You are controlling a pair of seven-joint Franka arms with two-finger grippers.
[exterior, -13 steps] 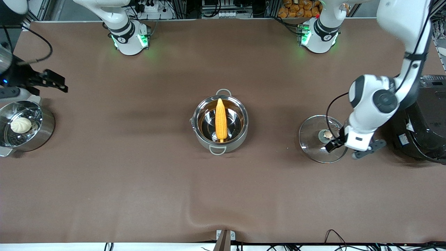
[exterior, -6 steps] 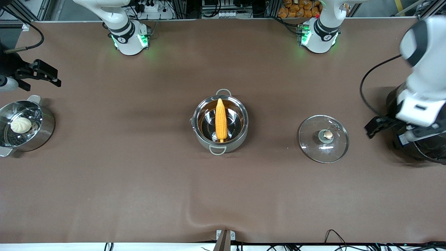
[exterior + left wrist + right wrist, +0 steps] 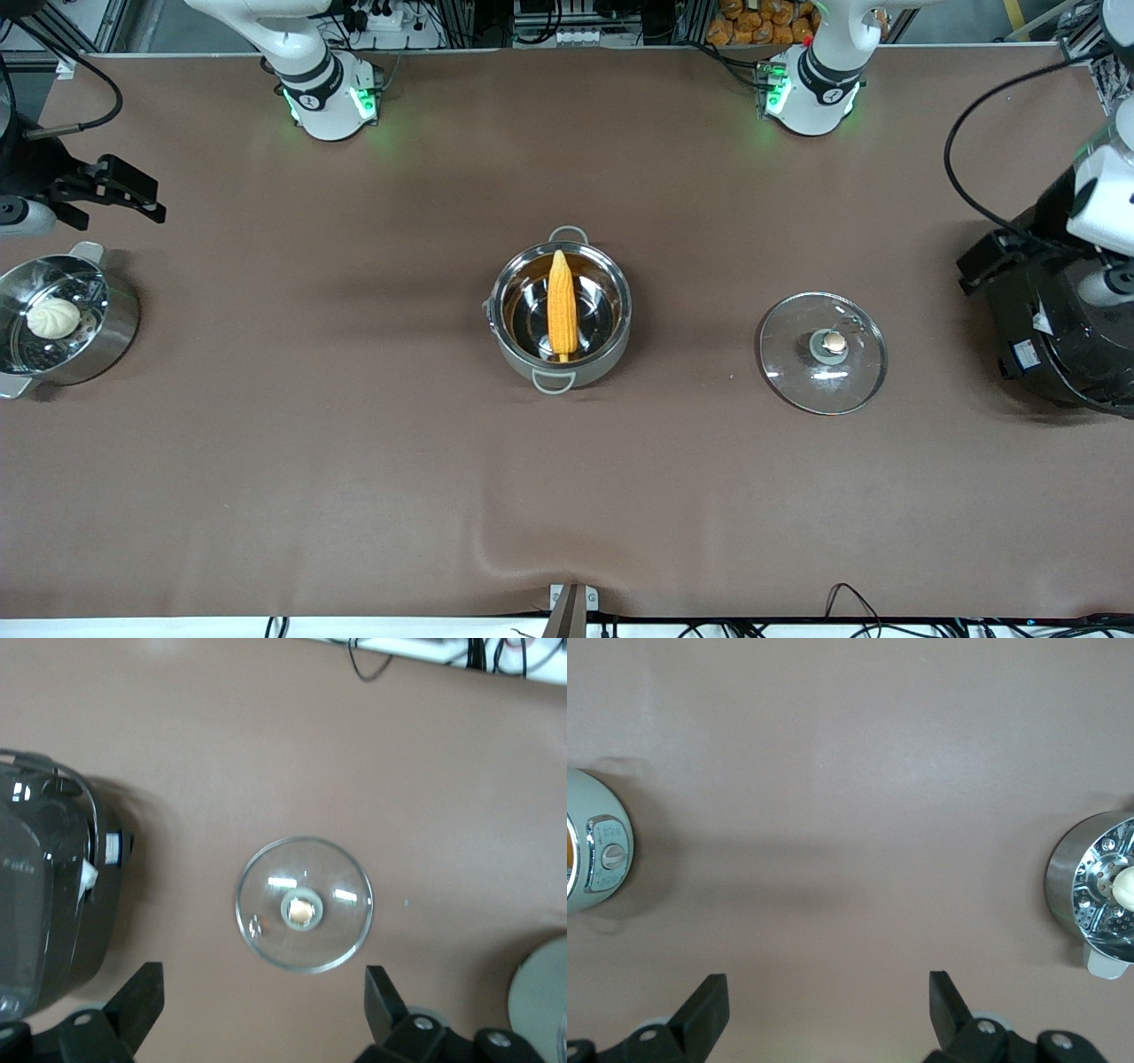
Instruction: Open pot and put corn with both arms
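Observation:
The steel pot (image 3: 508, 338) stands open at the table's middle. The yellow-orange corn (image 3: 561, 301) lies inside it, stalk stub toward the front camera. The glass lid (image 3: 788, 372) with its copper knob (image 3: 833, 341) lies flat on the table, beside the pot toward the left arm's end. It also shows in the left wrist view (image 3: 266, 935). My left gripper (image 3: 263, 1005) is open and empty, raised over the edge of the rice cooker. One of its fingers (image 3: 982, 259) shows in the front view. My right gripper (image 3: 152, 199) is open and empty, raised near the steamer pan.
A big black rice cooker (image 3: 1054, 354) stands at the left arm's end of the table. A steel steamer pan (image 3: 115, 332) with a white bun (image 3: 53, 317) stands at the right arm's end. The brown cloth has a ridge near the front edge.
My left arm has drawn away from the lid toward its end of the table and now hangs over the rice cooker. The lid stays on the table. My right gripper shifted slightly.

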